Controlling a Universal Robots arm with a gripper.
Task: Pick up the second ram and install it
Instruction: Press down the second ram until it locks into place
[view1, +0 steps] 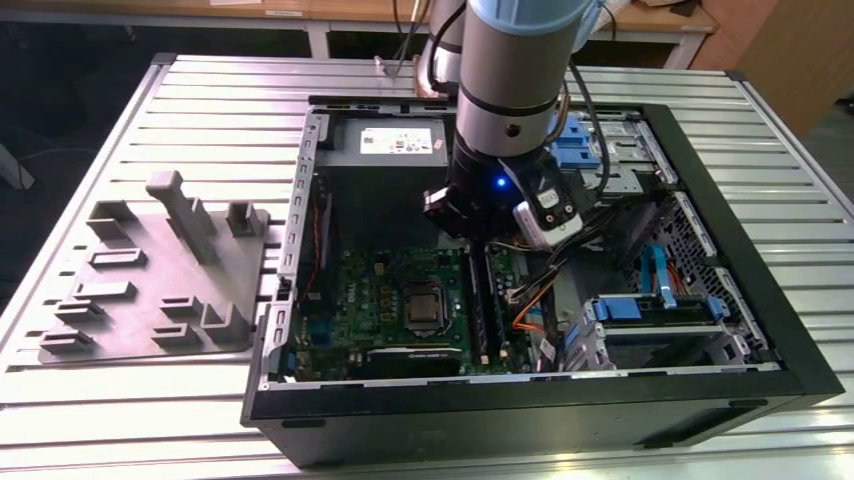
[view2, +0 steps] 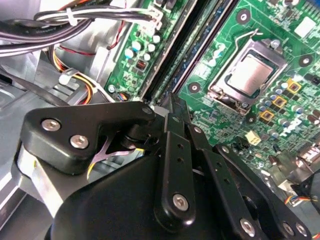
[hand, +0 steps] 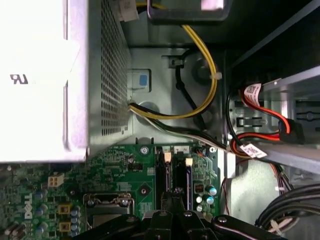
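The closed fingers (view2: 170, 107) seemingly press the second ram (hand: 189, 184) into its slot.

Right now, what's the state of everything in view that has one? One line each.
Computer case: open, side panel off.
Processor socket: clamp shut over the processor, no cooler on it.
Ram stick: standing in a motherboard slot; cannot tell whether it is fully seated.
Gripper: inside the case, low over the ram slots.
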